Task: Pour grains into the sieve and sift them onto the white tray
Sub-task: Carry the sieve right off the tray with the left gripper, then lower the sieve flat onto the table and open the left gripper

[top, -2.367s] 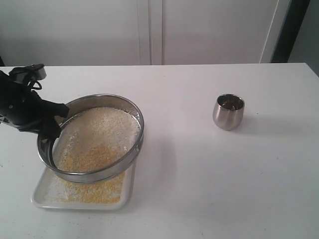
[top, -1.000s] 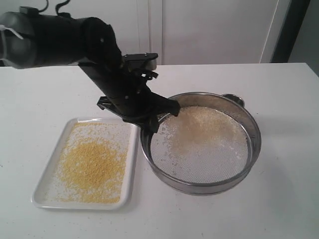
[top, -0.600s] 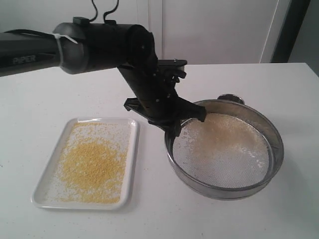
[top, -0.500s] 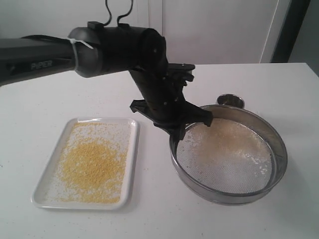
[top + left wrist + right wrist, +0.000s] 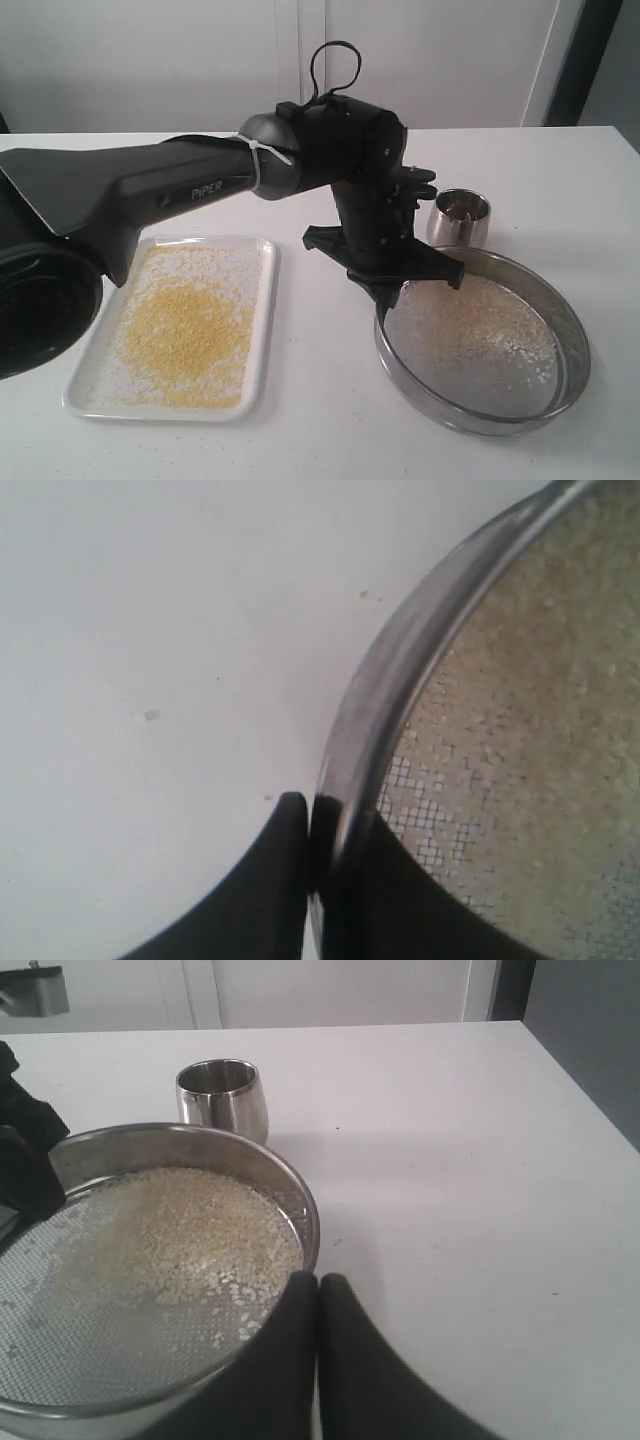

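**Inspector:** Now, the sieve (image 5: pixel 470 424). Where does it sit?

**Assistant:** Low over the table (image 5: pixel 150 180). Whether its base touches the surface cannot be told. It is level, or nearly so.

**Inspector:** Who has hold of it?

**Assistant:** The left gripper (image 5: pixel 392 290). It is clamped on the sieve's rim on the side nearest the white tray (image 5: pixel 268 310). The left wrist view shows one finger outside the steel wall and one inside over the mesh, with the rim pinched between them.

**Inspector:** And the other arm?

**Assistant:** The right gripper (image 5: pixel 318 1282) has its fingers pressed together with nothing between them. In its own wrist view it sits just beside the sieve's rim. I cannot tell if it touches. The exterior view does not show it.

**Inspector:** Contents of the sieve?

**Assistant:** Pale grains (image 5: pixel 480 325) lie on the mesh. They are thickest toward the side facing the cup (image 5: pixel 458 225) and thin out to bare mesh on the opposite side.

**Inspector:** The cup's position?

**Assistant:** Upright, just beyond the sieve's far rim. Close, but apart from it.

**Inspector:** The tray?

**Assistant:** Well apart from the sieve, on the left arm's side, flat on the table. Yellow grains (image 5: pixel 185 335) are heaped around its middle. Paler specks are scattered toward its edges.
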### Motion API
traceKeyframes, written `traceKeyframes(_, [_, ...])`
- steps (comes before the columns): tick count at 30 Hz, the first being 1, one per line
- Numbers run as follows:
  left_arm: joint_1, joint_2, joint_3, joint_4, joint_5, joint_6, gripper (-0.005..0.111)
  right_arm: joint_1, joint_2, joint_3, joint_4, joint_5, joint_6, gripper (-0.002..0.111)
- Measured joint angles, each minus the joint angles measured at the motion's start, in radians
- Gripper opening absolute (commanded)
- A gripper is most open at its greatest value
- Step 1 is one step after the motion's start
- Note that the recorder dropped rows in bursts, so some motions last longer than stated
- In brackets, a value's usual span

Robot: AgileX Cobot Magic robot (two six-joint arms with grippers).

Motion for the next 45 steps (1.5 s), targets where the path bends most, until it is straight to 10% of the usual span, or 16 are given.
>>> traceKeyframes(31, [0.0, 0.025, -0.006, 0.071, 0.079, -0.031, 0.0, 0.0, 0.0, 0.0, 0.0, 0.0, 0.0, 0.0])
traceKeyframes(40, [0.0, 0.025, -0.006, 0.087, 0.073, -0.031, 0.058, 0.0, 0.0, 0.0, 0.0, 0.0, 0.002, 0.0])
traceKeyframes(45, [0.0, 0.025, -0.006, 0.094, 0.071, -0.031, 0.07, 0.0, 0.0, 0.0, 0.0, 0.0, 0.002, 0.0])
